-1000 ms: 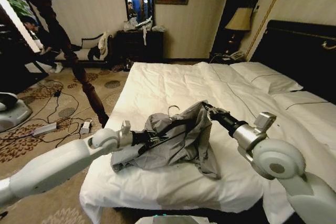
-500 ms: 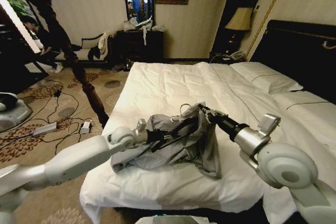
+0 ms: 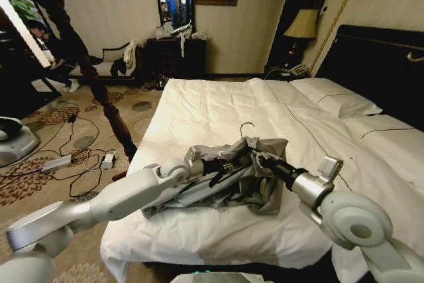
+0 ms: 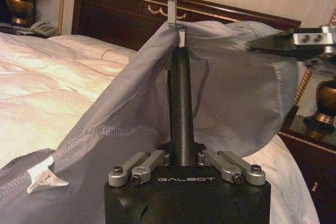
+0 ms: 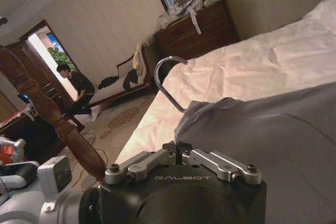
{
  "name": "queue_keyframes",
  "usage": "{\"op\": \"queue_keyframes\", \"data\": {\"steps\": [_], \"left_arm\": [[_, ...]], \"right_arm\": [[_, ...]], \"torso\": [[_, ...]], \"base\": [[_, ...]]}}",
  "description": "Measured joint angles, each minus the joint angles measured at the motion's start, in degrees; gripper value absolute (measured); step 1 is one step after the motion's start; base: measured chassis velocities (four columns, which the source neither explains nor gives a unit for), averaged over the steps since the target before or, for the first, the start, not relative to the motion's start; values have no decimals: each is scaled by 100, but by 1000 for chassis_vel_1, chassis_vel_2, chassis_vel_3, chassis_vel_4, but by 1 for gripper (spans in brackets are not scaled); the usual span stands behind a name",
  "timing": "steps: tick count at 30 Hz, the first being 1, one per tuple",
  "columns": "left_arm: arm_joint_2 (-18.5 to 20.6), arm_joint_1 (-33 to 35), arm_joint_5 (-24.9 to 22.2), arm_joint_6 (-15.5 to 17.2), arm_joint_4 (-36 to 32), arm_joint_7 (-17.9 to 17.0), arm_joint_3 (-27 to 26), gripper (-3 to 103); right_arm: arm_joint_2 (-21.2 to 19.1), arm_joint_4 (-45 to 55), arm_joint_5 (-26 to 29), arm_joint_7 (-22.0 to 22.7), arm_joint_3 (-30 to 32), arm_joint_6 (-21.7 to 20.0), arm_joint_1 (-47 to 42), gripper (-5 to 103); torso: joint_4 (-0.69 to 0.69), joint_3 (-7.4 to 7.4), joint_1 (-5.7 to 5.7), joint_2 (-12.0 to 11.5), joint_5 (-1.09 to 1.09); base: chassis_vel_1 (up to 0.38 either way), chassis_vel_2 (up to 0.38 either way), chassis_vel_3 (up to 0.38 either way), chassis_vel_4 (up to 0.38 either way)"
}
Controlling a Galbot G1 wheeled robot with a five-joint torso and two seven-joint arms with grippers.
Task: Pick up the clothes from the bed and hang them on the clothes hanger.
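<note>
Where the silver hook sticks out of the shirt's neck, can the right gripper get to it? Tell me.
Probably yes. The hook stands bare above the grey shirt, and the right gripper sits just below it, shut on the shirt's collar. It would have to let go first. The left gripper grips the hanger.

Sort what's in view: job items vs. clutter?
Job:
- grey shirt, draped over the hanger
- hanger, wire hook poking out the top
- bed
- left hand, shut on the hanger
- right hand, shut on the shirt

Lying about:
- coat stand
- bedside lamp
- dresser
- floor cables
</note>
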Motion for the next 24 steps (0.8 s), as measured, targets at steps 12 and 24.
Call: {"op": "queue_keyframes", "data": {"steps": [12,24], "left_arm": [[-51,48,-149,-7,-232,-170,-65,16],[-1,102,-200,-12,-299,-447,-281,16]], "right_arm": [[140,-5,218,38,106,-27,94,-1],[117,-6,359,-74,218,-295,-288,42]], "torso": [[0,0,0,0,0],[-1,0,0,0,0]], "base": [[0,0,0,0],[0,0,0,0]]}}
